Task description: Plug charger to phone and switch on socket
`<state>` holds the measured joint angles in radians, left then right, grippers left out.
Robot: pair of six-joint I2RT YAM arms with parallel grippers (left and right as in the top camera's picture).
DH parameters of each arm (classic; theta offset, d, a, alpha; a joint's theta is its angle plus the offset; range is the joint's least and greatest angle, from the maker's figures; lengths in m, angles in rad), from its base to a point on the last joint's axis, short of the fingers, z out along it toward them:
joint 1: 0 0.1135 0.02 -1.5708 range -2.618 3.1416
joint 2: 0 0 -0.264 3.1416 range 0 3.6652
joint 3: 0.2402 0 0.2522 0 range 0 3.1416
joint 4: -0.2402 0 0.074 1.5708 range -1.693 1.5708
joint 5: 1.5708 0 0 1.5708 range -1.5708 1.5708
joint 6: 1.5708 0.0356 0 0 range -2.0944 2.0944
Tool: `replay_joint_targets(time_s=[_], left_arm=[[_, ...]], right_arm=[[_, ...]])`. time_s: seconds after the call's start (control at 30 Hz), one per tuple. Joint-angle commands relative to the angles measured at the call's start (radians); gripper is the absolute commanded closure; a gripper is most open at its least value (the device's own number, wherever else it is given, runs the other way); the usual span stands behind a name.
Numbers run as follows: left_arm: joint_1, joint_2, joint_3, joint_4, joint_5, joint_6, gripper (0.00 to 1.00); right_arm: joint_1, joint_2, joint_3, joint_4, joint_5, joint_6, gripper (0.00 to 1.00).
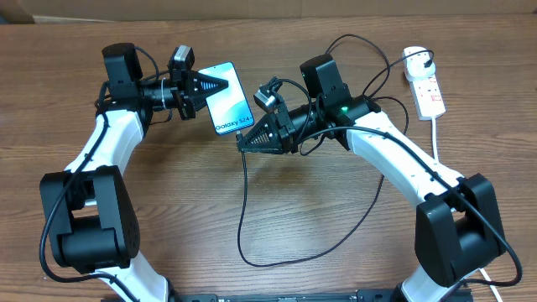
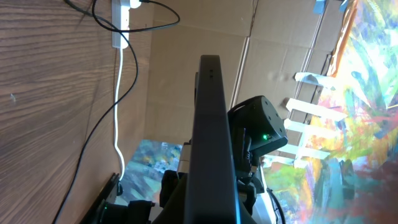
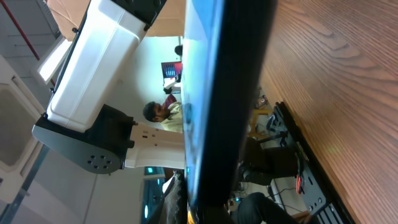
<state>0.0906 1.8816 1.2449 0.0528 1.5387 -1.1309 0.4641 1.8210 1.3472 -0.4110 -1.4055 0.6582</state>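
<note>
Charger [image 1: 242, 201] loops on table [image 1: 168, 168]; right arm [image 1: 382, 138] separates phone [image 1: 228, 99], socket [image 1: 425, 84]

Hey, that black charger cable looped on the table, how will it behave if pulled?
Probably floppy: the charger cable lies in a loose loop on the table, so it should trail, not push. It looks thin, so likely light. Its far end seems plugged into the socket, so hard pulls may drag that.

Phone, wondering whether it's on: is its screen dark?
No, the phone screen glows blue-white with Galaxy S24 text.
</note>
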Motion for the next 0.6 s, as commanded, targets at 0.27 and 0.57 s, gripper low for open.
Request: replay_joint_targets(time_s=[0.27, 0.57], left_arm=[[-0.013, -0.004, 0.027, 0.005, 0.042, 0.001, 0.96], [-0.013, -0.004, 0.027, 0.005, 0.042, 0.0, 0.96]], right_arm=[[-0.009, -0.01, -0.002, 0.035, 0.002, 0.026, 0.96], [-0.009, -0.01, -0.002, 0.013, 0.003, 0.021, 0.96]])
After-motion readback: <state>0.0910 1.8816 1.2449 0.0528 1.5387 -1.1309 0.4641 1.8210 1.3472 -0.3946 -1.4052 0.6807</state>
